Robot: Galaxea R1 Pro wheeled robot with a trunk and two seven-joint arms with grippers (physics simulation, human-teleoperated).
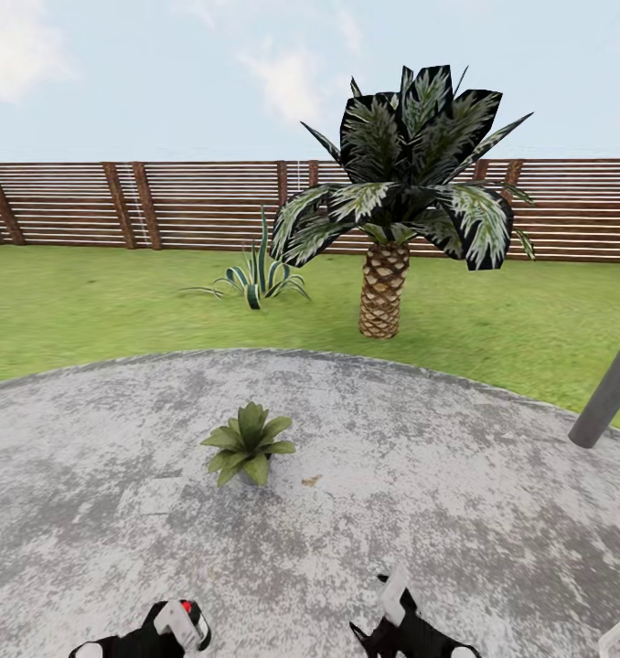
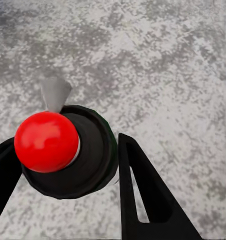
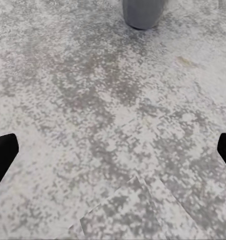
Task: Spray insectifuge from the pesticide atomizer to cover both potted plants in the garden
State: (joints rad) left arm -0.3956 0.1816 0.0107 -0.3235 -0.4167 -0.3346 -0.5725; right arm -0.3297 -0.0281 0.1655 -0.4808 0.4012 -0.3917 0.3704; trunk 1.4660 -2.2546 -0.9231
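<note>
Pesticide atomizer [image 2: 68, 150] sits between the left hand's [image 2: 68, 200] fingers [image 2: 148, 195], seen from above: dark round body, red cap on top, small grey nozzle poking out past it. Left hand is clamped on the bottle; in the head view it sits at the bottom edge with the atomizer [image 1: 184, 623] upright in it. Judgement: small, rigid, light plastic, smooth round wall, so likely to twist or slip if squeezed near the top; best held around the mid-body, nozzle kept free and facing the target. Right hand [image 3: 113, 150] is released, fingertips spread wide over bare stone, holding nothing; it shows low in the head view too [image 1: 397, 617]. One potted plant [image 1: 248, 443] stands on the stone patio [image 1: 456, 493] ahead of both hands, near but not touching, leaves not obviously wet. The right wrist view shows a grey pot base [image 3: 142, 12]. Behind: lawn [image 1: 90, 302], striped agave [image 1: 253, 274], palm [image 1: 397, 201], slat fence [image 1: 90, 203], grey post [image 1: 610, 388] at right.
</note>
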